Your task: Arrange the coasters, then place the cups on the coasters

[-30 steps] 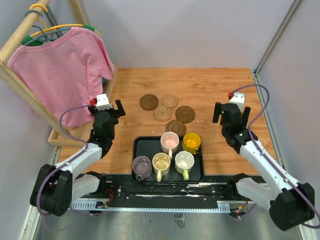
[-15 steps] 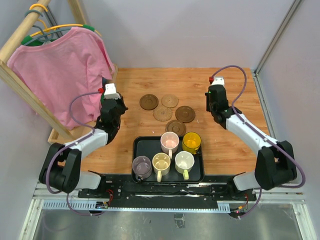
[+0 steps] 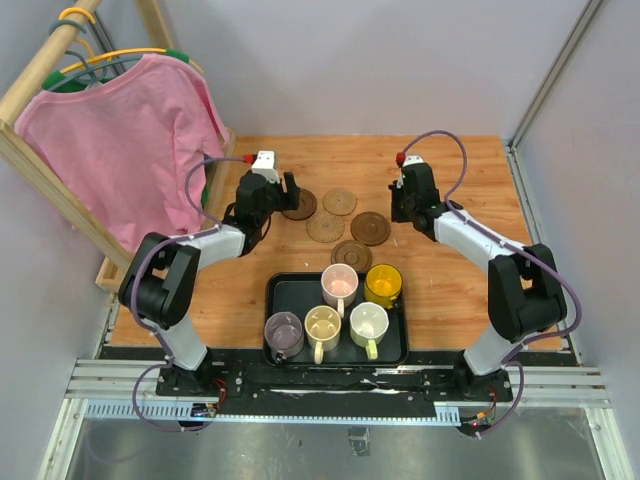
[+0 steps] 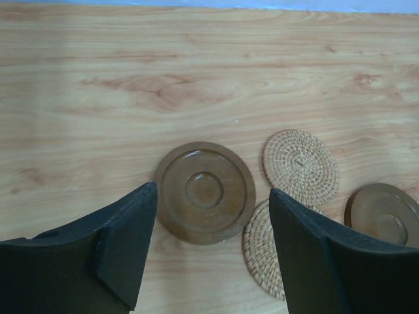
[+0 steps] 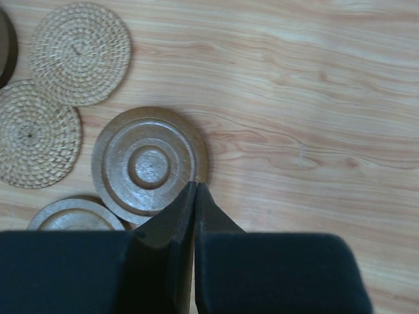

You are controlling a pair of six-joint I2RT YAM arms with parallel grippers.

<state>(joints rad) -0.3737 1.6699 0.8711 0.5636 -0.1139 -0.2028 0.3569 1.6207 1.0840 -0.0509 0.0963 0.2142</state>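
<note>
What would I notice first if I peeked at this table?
Probably the big pink shirt hanging at the far left. Then five colourful cups bunched on a black tray at the near edge. Five round brown coasters lie mid-table, with the left claw open over one and the right claw shut at another's edge.

Five coasters point(image 3: 325, 227), three dark wood and two woven tan, lie flat in a cluster. Five cups point(image 3: 339, 284) stand upright in the tray point(image 3: 290, 295) just beside them.
</note>
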